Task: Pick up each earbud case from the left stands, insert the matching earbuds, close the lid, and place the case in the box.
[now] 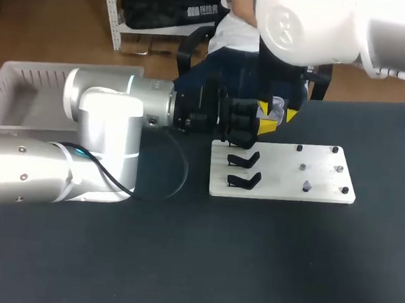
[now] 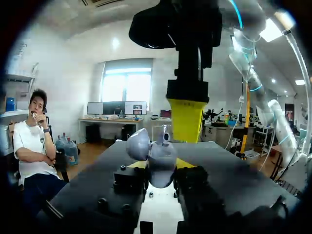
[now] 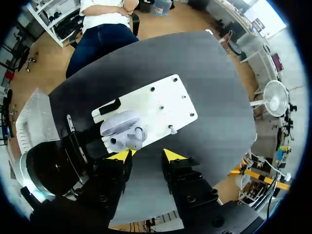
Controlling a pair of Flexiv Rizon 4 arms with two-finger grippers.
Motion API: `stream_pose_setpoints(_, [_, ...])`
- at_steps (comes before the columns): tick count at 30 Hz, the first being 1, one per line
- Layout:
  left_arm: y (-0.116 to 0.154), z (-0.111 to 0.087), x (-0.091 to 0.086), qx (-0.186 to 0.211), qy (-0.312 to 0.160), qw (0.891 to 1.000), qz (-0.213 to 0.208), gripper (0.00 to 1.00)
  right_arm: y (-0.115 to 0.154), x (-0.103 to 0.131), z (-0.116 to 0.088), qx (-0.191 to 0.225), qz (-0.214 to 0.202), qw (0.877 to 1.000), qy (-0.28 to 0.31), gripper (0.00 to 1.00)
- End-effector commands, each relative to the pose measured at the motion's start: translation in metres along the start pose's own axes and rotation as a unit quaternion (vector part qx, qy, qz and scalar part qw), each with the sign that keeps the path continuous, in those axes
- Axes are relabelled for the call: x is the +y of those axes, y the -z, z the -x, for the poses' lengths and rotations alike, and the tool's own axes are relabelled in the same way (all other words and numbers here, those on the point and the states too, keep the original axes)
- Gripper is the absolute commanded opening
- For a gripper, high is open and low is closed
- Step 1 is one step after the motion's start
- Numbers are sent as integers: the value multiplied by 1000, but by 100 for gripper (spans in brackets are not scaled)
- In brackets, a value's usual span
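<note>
1. Your left gripper [image 2: 161, 170] is clamped on the open earbud case [image 2: 152, 155], holding it raised by the far-left corner of the white board [image 1: 285, 173].
2. Your right gripper [image 3: 147, 156] hangs by that same corner, fingers parted around nothing, with its yellow tips just beside the case.
3. Two black stands [image 1: 244, 159] sit on the board's left side.
4. The box [image 1: 40, 79] lies well left of the board.

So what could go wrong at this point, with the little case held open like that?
The case is pinched only at its sides by the left gripper, so a nudge from the open right gripper hovering close by might twist it loose. One earbud seems to stick up rather than sit flat; the open lid could jam on it or flick it out.
</note>
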State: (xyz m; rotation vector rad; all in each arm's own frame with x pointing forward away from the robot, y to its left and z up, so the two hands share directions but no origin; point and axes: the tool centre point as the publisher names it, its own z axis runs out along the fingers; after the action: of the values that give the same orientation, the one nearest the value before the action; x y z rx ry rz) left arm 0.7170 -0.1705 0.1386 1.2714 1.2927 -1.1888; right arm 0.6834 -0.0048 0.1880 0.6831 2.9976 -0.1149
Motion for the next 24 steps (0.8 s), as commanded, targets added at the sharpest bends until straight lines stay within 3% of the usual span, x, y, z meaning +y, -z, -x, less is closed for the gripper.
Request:
stream_pose_setpoints(1, [0, -1, -2, -2, -2, 1000, 3, 0, -4, -3, 0, -4, 3, 1000, -2, 39])
stream_pose_setpoints(10, [0, -1, -2, -2, -2, 1000, 3, 0, -2, -5, 7, -9, 3, 1000, -10, 40])
stream_pose_setpoints(18, [0, -1, -2, -2, -2, 1000, 3, 0, -3, -17, -9, -17, 17, 1000, 6, 46])
stream_pose_setpoints(20, [0, -1, -2, -2, -2, 1000, 3, 0, -3, -22, -14, -29, 25, 999, 14, 53])
stream_pose_setpoints(22, [0, -1, -2, -2, -2, 1000, 3, 0, -2, -24, -18, -40, 30, 998, 23, 69])
stream_pose_setpoints(23, [0, -1, -2, -2, -2, 1000, 3, 0, -1, -27, -22, -47, 37, 998, 31, 82])
stream_pose_setpoints(24, [0, -1, -2, -2, -2, 1000, 3, 0, 0, -30, -25, -52, 40, 997, 34, 87])
